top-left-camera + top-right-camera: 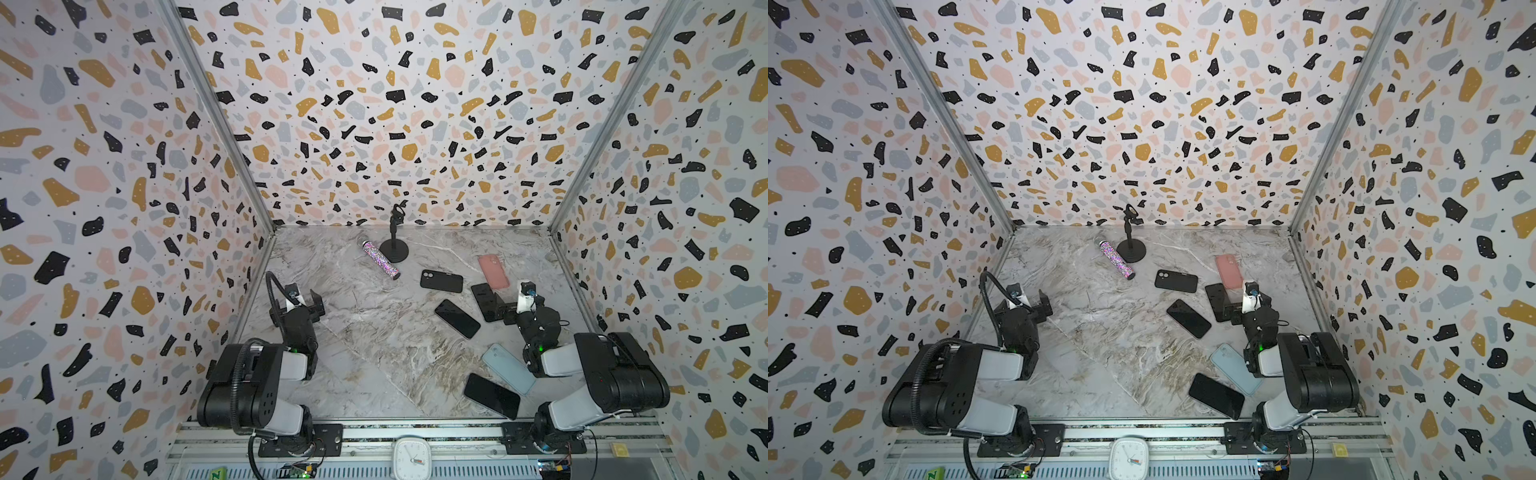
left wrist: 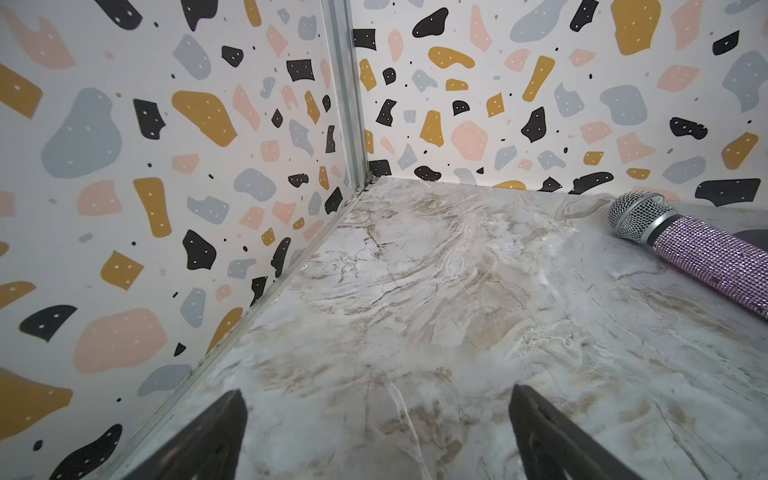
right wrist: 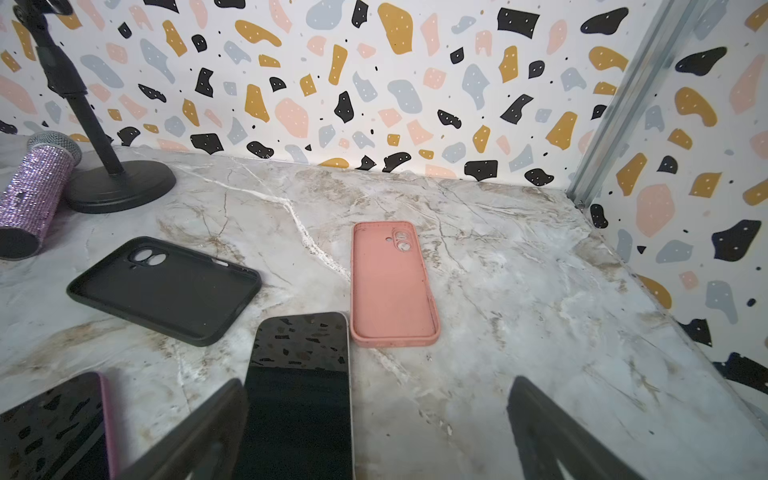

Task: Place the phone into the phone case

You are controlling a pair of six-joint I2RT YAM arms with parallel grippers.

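Two empty phone cases lie open side up at the back right: a pink case (image 1: 493,271) (image 1: 1229,270) (image 3: 392,282) and a black case (image 1: 441,281) (image 1: 1176,281) (image 3: 166,289). A dark-screened phone with a pale rim (image 1: 484,300) (image 3: 301,395) lies face up just short of the pink case. My right gripper (image 1: 505,309) (image 1: 1231,309) (image 3: 376,432) hovers over its near end, open and holding nothing. Another phone with a pink rim (image 1: 457,318) (image 3: 54,428) lies to its left. My left gripper (image 1: 316,305) (image 1: 1044,305) (image 2: 376,436) is open over bare marble at the left.
A light blue phone-shaped item (image 1: 508,368), back up, and a black phone (image 1: 491,395) lie near the right arm's base. A glittery microphone (image 1: 381,259) (image 2: 685,249) and a black stand (image 1: 393,249) (image 3: 112,183) are at the back. Patterned walls close three sides.
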